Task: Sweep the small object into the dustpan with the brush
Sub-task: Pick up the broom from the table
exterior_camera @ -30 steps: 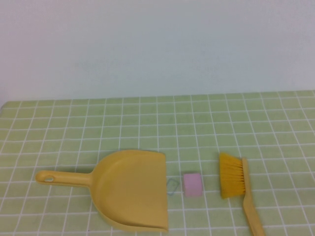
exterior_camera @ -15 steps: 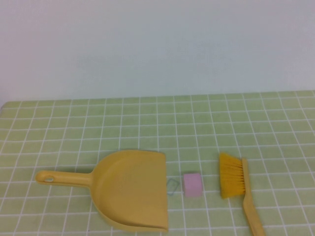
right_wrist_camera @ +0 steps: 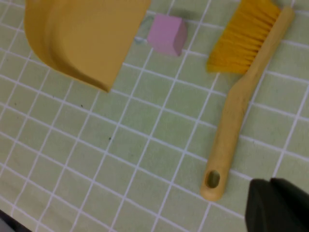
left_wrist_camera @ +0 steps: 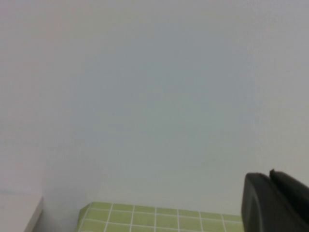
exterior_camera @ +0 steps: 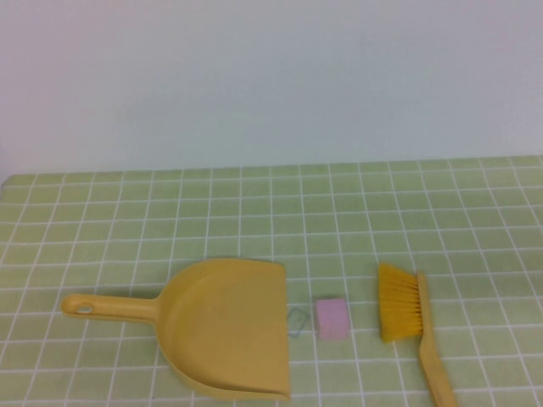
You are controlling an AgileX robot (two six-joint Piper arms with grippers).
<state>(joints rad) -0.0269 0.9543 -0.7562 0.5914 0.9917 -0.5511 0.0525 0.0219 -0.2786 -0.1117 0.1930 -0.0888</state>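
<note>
yellow brush point(exterior_camera: 405, 318) lies untouched; left tool point(left_wrist_camera: 275, 203) and right tool point(right_wrist_camera: 277, 205) closed, empty, off the table

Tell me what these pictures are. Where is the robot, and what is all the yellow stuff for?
The robot has two arms, and each ends in a gripper for grabbing. One picture looks down at the table from above; the other two come from small cameras on the arms' wrists. The dark shape at one picture's edge is the left gripper, up facing the wall. The right gripper hovers near the brush's handle. Both are shut and hold nothing. On the green tablecloth lie a dustpan, a small pink block, a tiny wire clip and a brush. The block sits between dustpan and brush, waiting to be swept.
</note>
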